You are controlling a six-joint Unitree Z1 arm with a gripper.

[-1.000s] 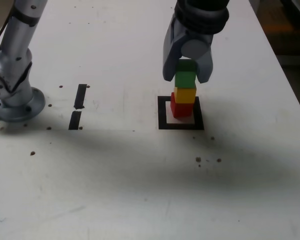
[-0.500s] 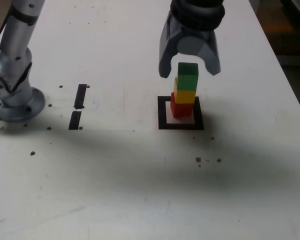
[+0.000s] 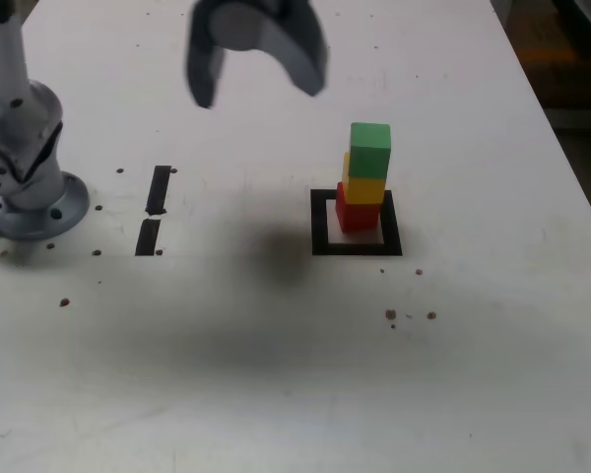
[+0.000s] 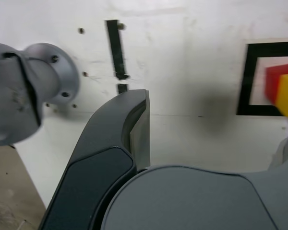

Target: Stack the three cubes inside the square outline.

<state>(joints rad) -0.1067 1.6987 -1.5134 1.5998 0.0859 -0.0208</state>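
The claw (image 3: pixel 259 87) hangs high over the white tabletop (image 3: pixel 276 384), its two jaws spread wide apart with nothing between them, and it sits well off to the exterior view's left of the cubes. Below it a soft shadow darkens the surface. Farther toward the exterior view's right, the square outline (image 3: pixel 356 246) of black tape holds a tower: the red cube (image 3: pixel 357 215) sits inside the frame on its white interior, the yellow cube (image 3: pixel 363 186) rests on the red one, and the green cube (image 3: pixel 369 149) tops the stack, standing upright. On the exterior view's left are two short black tape strips (image 3: pixel 155 209) and the arm's round base (image 3: pixel 25 192).
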